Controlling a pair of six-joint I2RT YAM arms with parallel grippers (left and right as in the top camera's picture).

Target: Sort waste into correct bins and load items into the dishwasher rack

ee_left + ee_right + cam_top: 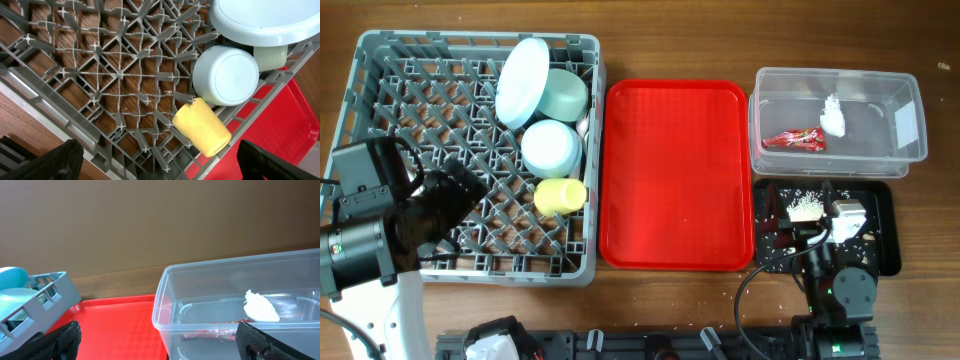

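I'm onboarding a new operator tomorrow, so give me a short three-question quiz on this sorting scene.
1. True or false: the yellow cup lies on its side in the grey rack.
2. What shares the clear tub with the red wrapper? A) a fork B) the white tissue wad C) a bowl
3. Fill in: the food scraps lie in the ____.
Key: 1 true; 2 B; 3 black tray.

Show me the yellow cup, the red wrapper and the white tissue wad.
yellow cup (201,127), left wrist view, on its side wall.
red wrapper (793,140), overhead view, on the middle of the crinkled foil.
white tissue wad (261,308), right wrist view, on the middle of the wad.
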